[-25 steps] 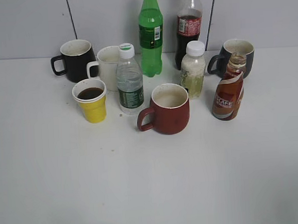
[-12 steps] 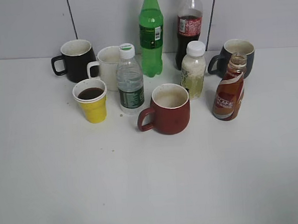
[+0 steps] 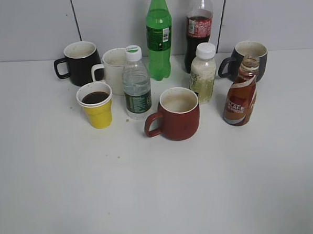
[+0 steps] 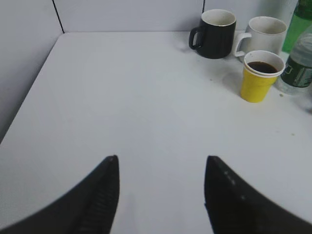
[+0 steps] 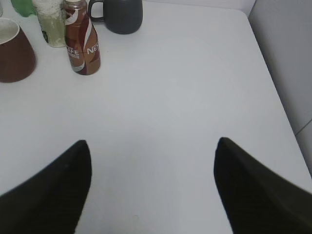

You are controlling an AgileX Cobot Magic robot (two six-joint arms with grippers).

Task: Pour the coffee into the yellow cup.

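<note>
I see a plain white table (image 3: 150, 190) that runs back to a pale grey panelled wall (image 3: 31, 24) with dark seams. I take the red mug (image 3: 175, 115) as my landmark. The yellow cup (image 3: 96, 105) stands upright well to its left, holding dark liquid up near the rim. The coffee bottle (image 3: 241, 93) stands upright to the mug's right, uncapped, apart from it. Just behind the mug stand a water bottle (image 3: 136, 83) and a white-capped bottle (image 3: 202, 72); farther back, against the wall, are a green bottle (image 3: 158, 35) and a cola bottle (image 3: 198, 28). A black mug (image 3: 80, 63) and a white mug (image 3: 113, 69) sit behind the cup, and a dark grey mug (image 3: 246, 57) behind the coffee bottle. My left gripper (image 4: 161, 168) hangs spread over bare table, holding nothing. My right gripper (image 5: 152, 151) is spread wide too, over bare table near the right-hand edge.
</note>
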